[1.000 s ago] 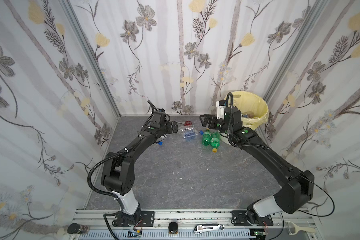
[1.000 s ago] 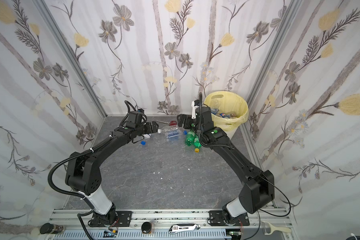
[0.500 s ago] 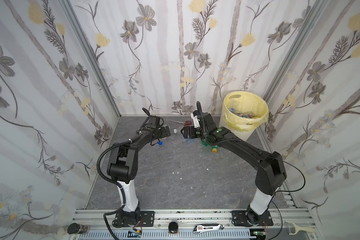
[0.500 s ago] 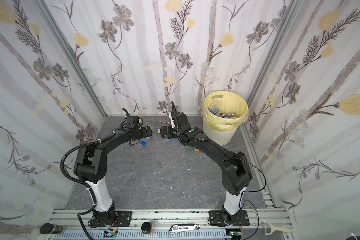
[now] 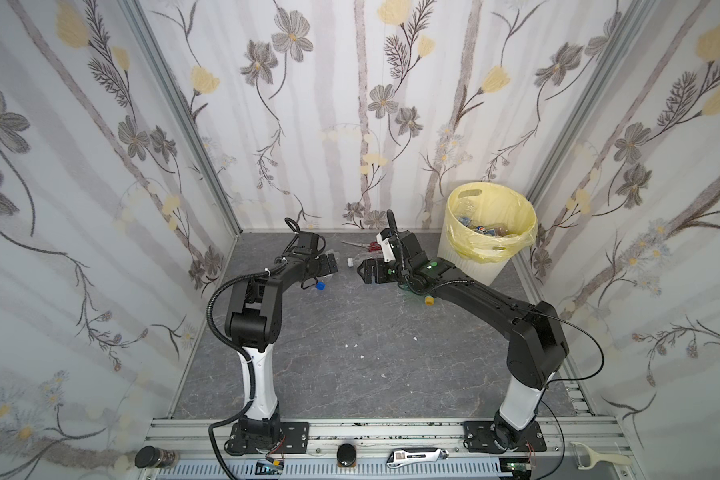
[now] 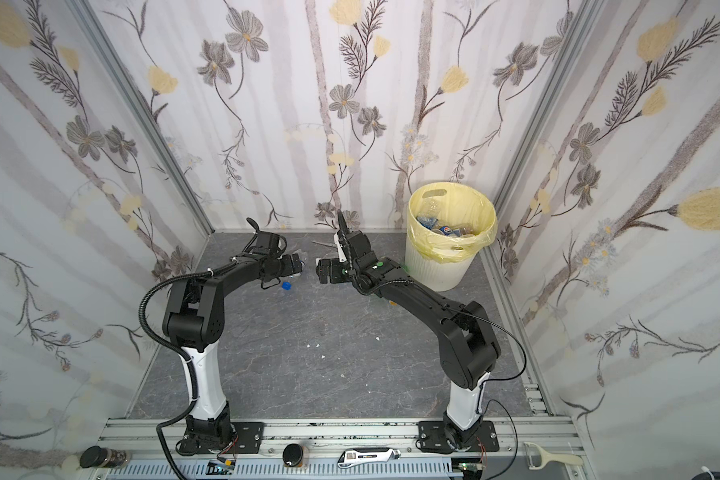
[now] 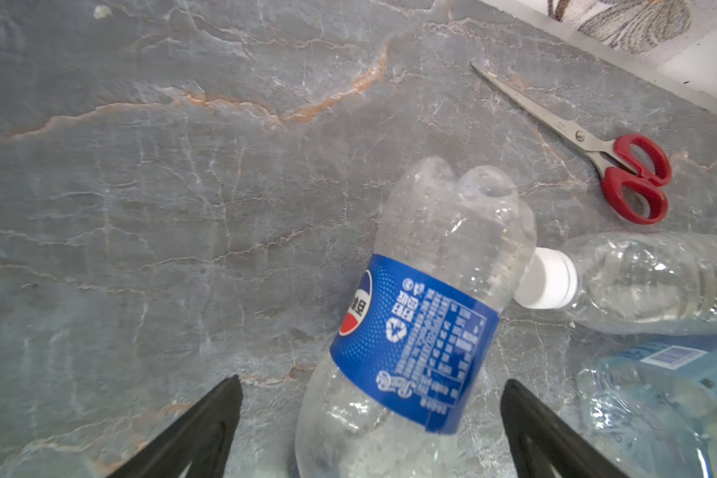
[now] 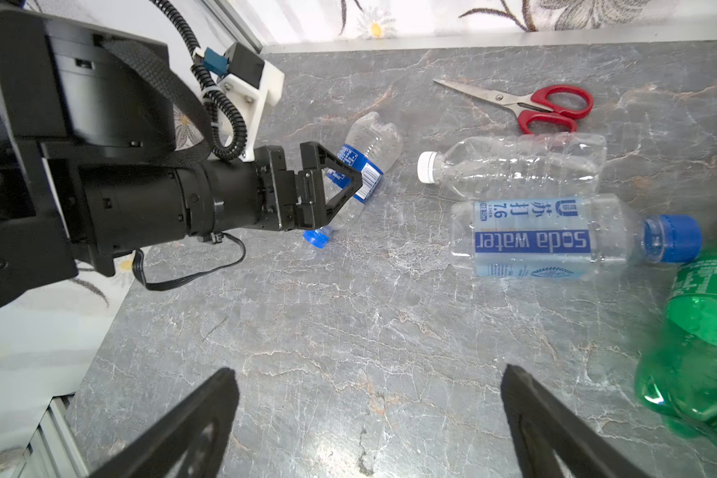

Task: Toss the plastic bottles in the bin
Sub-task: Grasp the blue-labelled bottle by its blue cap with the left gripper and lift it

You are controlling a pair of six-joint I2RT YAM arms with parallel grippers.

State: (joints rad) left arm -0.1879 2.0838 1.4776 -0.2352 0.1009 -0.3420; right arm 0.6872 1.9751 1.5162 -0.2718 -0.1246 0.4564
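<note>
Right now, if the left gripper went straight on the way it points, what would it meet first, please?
Most likely the blue-labelled bottle: it lies directly ahead of the open left gripper, with its neck end between the jaws. Whether the gripper touches it yet is unclear.

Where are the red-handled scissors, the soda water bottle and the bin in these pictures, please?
red-handled scissors (image 8: 514,102): right wrist view, where the blades meet the handles.
soda water bottle (image 8: 532,241): right wrist view, on its blue label band.
bin (image 5: 483,271): in a top view, on its white ribbed wall.
</note>
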